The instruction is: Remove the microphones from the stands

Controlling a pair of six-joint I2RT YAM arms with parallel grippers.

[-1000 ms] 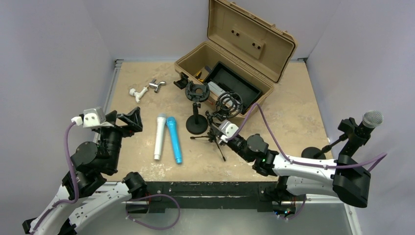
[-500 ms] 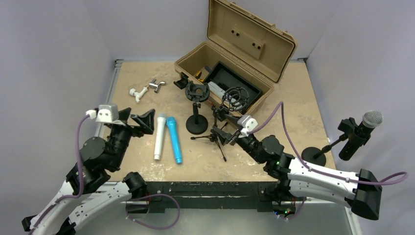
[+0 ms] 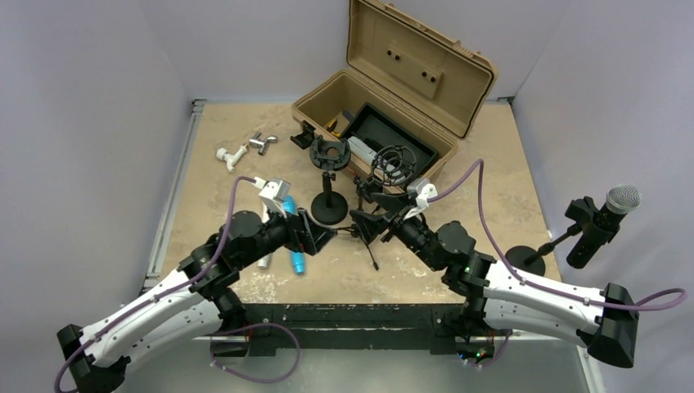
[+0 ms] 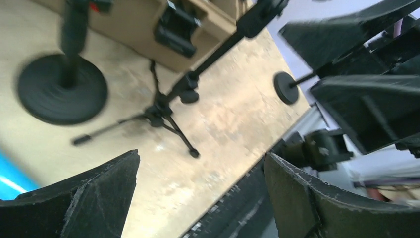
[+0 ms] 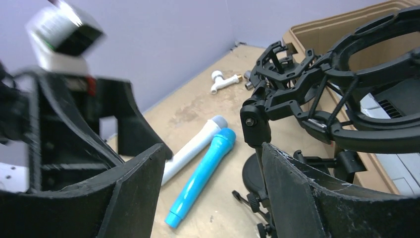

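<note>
The black microphone [image 3: 610,214] with a silver grille sits tilted in its clip on the round-based stand [image 3: 524,258] at the far right, away from both grippers. My left gripper [image 3: 319,237] is open, well above the table just left of a small tripod stand [image 3: 360,233], nothing between its fingers [image 4: 200,156]. My right gripper [image 3: 372,221] is open on the tripod's other side, facing the left one. In the right wrist view the right gripper [image 5: 213,148] has the tripod's pole and shock mount [image 5: 346,99] by its right finger.
A blue microphone [image 5: 203,176] and a white one [image 5: 193,148] lie side by side left of centre. A second round-based stand [image 3: 327,205] with a shock mount stands behind the grippers. An open tan case [image 3: 385,106] is at the back; white fittings [image 3: 232,154] lie far left.
My left arm swung from the left side across to the tripod in the middle. My right gripper went from shut to open and rose a little.
</note>
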